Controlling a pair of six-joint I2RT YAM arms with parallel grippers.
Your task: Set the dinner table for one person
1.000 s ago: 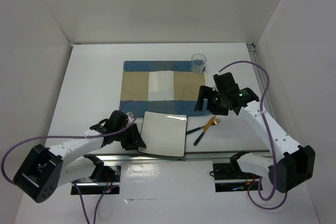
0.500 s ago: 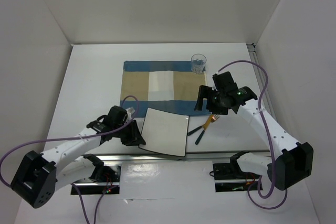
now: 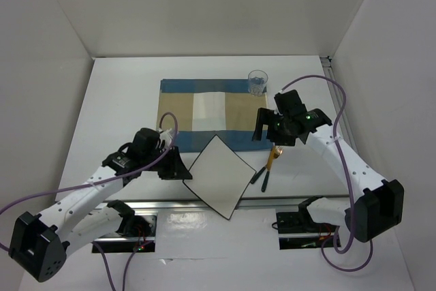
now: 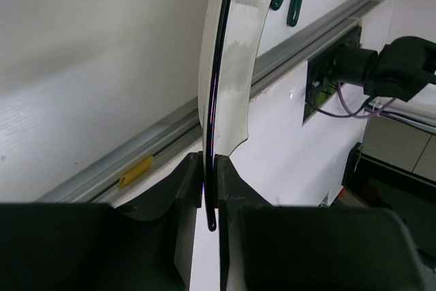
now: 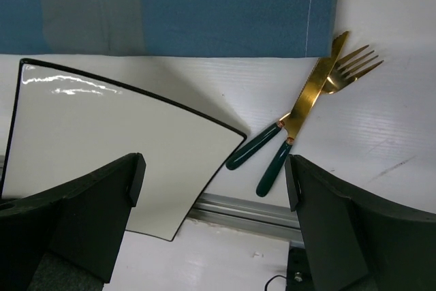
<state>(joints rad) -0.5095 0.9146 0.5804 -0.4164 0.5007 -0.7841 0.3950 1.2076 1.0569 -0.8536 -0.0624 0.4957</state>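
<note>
Swung corner-on since the earlier frame, plate (image 3: 218, 176) hangs tilted over the near edge of bench (image 3: 116, 114), far corner reaching placemat (image 3: 177, 110); bench is stiff and fixed, not for grasping; plate is likely rigid, glazed, slippery, brittle; hold deep on the rim; left end effector (image 3: 180, 172) pinches its left corner; right end effector (image 3: 268, 131) is spread, empty, above knife (image 5: 291, 115) and fork (image 5: 346, 71).
</note>
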